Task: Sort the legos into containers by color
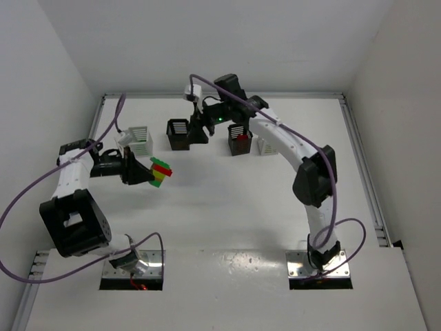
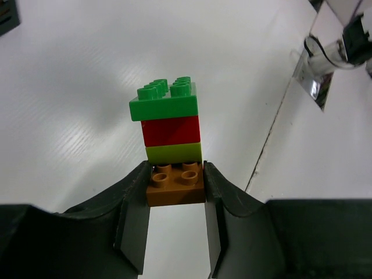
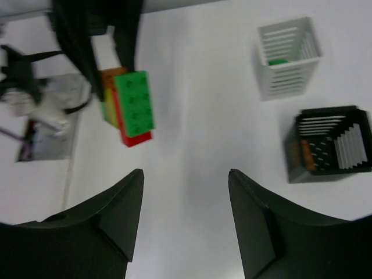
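Left wrist view: the left gripper point(image 2: 176, 174) is clenched on the orange-brown brick point(image 2: 174, 190) at the base of a stack of legos point(image 2: 171, 119). The stack's long axis points to 12 o'clock, green end outermost, over the white table point(image 2: 70, 87). White walls point(image 1: 41, 69) surround the table. The right gripper point(image 3: 185, 192) hangs with jaws apart and nothing between them, the stack at its 11 o'clock.

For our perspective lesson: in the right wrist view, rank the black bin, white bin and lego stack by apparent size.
1. black bin, though farther from the camera than the lego stack
2. white bin
3. lego stack
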`<state>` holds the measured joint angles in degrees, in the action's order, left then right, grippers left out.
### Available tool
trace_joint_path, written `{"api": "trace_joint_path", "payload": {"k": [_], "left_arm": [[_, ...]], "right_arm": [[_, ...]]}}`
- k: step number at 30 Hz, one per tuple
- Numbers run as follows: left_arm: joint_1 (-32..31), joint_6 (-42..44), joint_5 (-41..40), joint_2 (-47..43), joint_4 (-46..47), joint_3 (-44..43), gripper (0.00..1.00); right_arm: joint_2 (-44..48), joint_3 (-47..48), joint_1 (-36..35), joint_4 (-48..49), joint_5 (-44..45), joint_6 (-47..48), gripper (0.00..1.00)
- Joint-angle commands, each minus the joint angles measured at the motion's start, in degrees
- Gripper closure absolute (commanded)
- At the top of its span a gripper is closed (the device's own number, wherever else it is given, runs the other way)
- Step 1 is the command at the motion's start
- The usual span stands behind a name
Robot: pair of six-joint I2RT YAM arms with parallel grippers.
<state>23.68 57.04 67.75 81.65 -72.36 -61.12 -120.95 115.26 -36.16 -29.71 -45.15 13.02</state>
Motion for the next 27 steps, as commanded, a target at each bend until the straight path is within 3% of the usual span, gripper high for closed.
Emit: {"api": "trace_joint_path", "payload": {"k": [1, 7, 20, 27], "left_arm": [[-4.2, 8.4, 2.5, -5.9, -2.3, 0.7, 0.68], [-9.5, 8.9, 4.4, -11.1, -2.3, 1.3, 0.68], [-17.1, -9.6, 6.0, -16.0, 11.5, 3.9, 0.68], [-17.8, -14.6, 3.8, -17.0, 17.0, 4.4, 0.68]], "right_arm": [[5.8, -5.8, 0.0, -0.8, -17.6, -2.8, 0.4], [8.3, -12.2, -1.2, 4.9, -23.8, -7.8, 0.4], [12.8, -18.1, -2.2, 6.9, -26.7, -11.0, 0.35], [12.8, -18.6, -3.9, 6.3, -25.0, -9.7, 0.35]]}}
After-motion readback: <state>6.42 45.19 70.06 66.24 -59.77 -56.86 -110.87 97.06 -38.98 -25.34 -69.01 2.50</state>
